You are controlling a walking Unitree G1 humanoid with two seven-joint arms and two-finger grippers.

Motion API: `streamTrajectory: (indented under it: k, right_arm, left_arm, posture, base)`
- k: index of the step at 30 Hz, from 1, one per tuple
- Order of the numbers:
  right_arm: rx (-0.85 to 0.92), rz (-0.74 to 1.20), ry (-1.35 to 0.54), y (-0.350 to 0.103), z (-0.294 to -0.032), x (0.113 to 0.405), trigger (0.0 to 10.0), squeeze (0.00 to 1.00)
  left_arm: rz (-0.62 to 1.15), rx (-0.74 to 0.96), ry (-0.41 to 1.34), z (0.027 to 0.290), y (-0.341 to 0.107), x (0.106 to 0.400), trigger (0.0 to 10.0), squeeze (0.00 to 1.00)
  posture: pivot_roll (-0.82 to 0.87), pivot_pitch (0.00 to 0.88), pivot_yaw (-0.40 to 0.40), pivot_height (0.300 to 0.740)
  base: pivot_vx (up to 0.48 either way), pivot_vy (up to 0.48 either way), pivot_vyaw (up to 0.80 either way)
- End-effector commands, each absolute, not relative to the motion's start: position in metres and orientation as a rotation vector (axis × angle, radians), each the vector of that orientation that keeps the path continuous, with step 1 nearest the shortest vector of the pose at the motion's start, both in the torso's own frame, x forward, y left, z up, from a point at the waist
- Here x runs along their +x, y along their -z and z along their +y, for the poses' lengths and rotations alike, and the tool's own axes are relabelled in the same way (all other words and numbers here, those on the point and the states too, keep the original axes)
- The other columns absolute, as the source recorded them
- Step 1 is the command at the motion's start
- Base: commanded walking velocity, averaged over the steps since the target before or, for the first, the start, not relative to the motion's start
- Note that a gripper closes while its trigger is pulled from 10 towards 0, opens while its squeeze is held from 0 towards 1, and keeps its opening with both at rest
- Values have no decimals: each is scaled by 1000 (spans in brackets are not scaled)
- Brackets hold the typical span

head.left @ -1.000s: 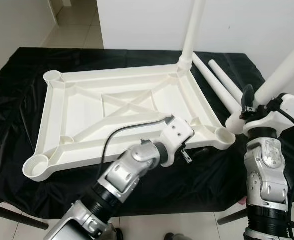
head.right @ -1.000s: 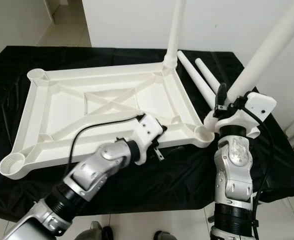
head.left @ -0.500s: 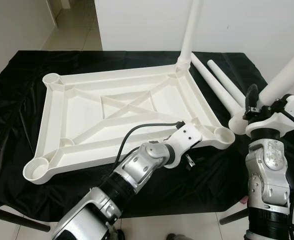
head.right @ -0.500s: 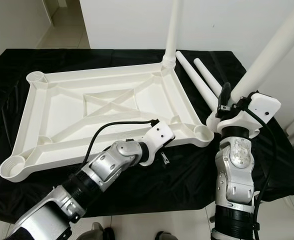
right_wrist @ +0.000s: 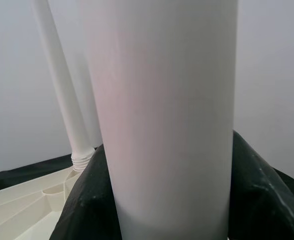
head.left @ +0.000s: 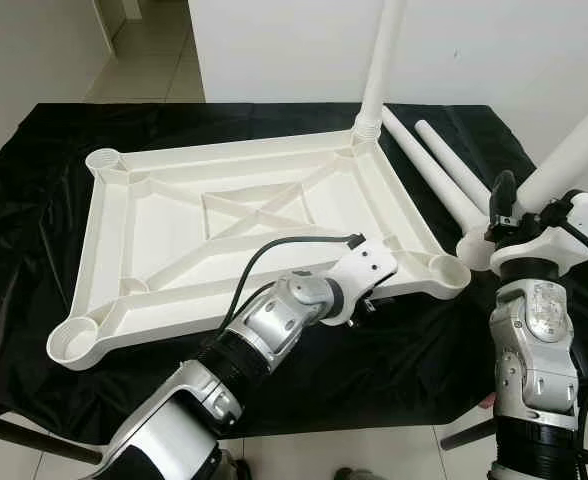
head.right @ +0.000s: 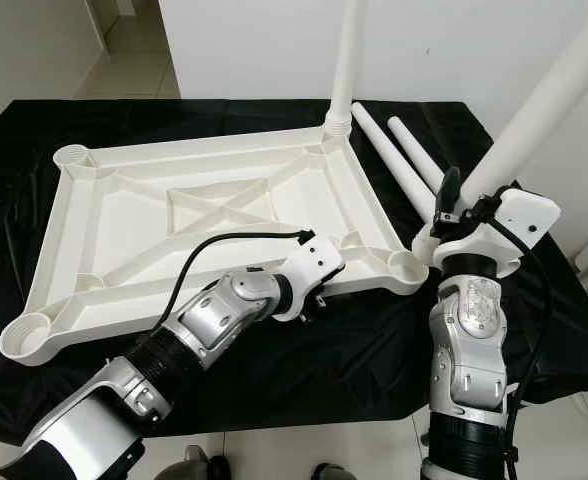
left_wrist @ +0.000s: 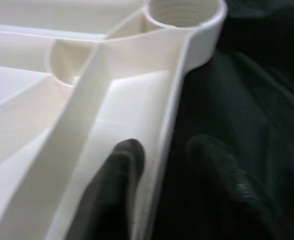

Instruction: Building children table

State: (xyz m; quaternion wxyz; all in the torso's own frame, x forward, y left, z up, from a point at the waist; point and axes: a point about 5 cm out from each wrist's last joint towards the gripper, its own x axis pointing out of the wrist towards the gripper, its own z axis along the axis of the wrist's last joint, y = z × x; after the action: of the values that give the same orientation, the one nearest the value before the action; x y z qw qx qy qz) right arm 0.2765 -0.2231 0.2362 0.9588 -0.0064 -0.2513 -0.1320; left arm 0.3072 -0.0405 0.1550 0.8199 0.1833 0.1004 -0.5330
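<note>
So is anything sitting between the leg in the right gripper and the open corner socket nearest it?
Nothing visible. The right gripper holds the leg just beside the socket, with only black cloth between them. The left gripper straddles the tabletop rim short of that socket.

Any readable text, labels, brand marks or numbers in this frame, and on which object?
None can be read: the white tabletop, the legs, the black cloth and both arms carry no legible print.
The left gripper and right gripper views show plain surfaces too.
</note>
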Motion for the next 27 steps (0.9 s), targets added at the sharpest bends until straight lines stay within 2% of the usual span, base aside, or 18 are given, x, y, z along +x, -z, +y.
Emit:
streamTrajectory:
  k: [1, 10, 27]
  right_arm:
    - [-20, -508, 275, -236, -224, 275, 10000, 0]
    - [-20, -503, 275, -234, -225, 275, 10000, 0]
    - [-31, -495, 274, -234, -226, 274, 10000, 0]
  left_arm:
    - [205, 422, 1175, -42, -156, 305, 0, 0]
    - [200, 464, 1225, -36, -155, 301, 0, 0]
    - [244, 476, 1199, 16, -160, 288, 0, 0]
  posture:
    - [-27, 106, 49, 740]
    - [-25, 114, 49, 740]
    - [-9, 133, 34, 740]
  base:
    - [0, 0, 0]
    - [0, 0, 0]
    - [0, 0, 0]
